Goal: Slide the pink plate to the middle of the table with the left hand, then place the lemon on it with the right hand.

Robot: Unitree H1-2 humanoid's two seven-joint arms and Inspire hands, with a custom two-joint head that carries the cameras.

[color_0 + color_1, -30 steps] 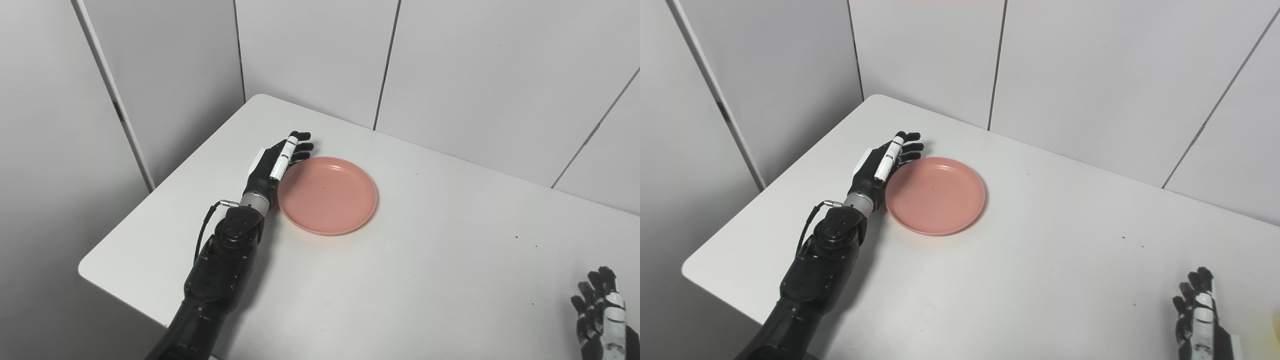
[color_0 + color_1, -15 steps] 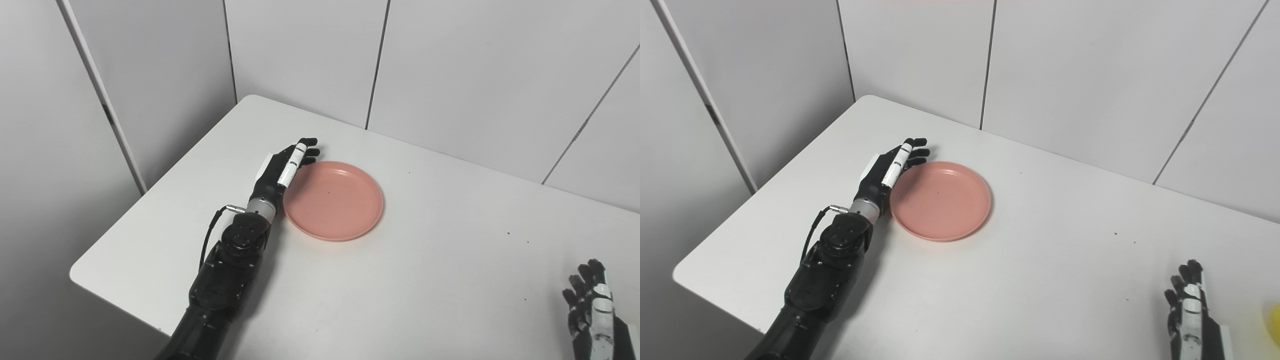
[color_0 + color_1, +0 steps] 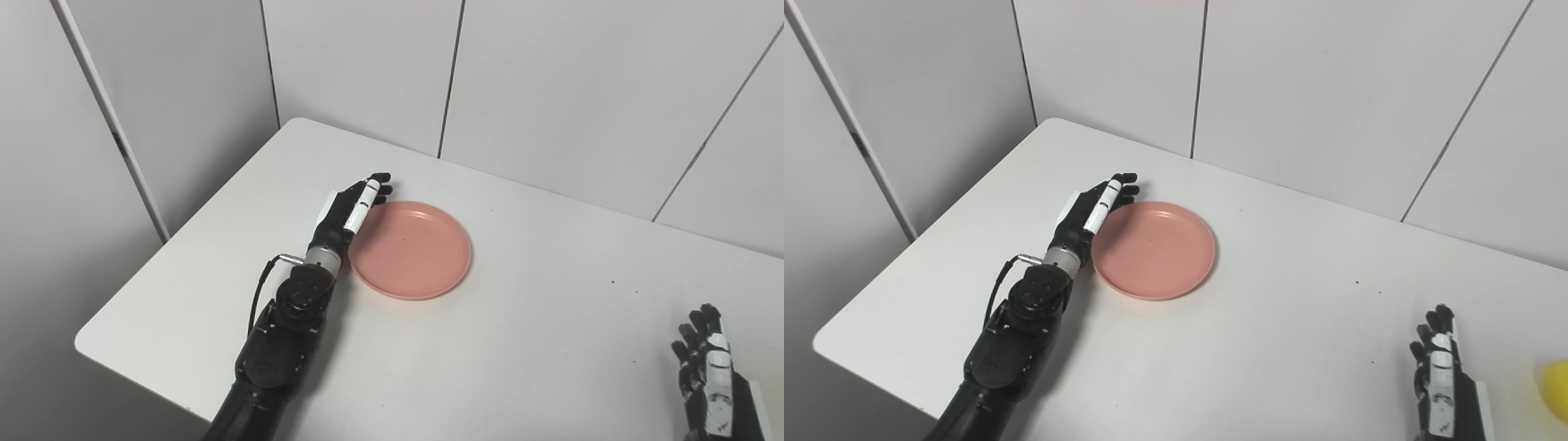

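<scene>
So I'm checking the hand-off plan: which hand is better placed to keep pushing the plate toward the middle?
Left. The left hand lies against the pink plate at its left rim; the right hand is far off.

A white desk (image 3: 502,343) with rounded corners stands against pale grey wall panels (image 3: 551,92) split by thin dark vertical seams. A few tiny dark specks (image 3: 612,282) dot its surface.

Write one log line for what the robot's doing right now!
left hand: open, flat against plate's left rim | plate: left of table's middle | right hand: open, empty | lemon: on table, right edge
</scene>
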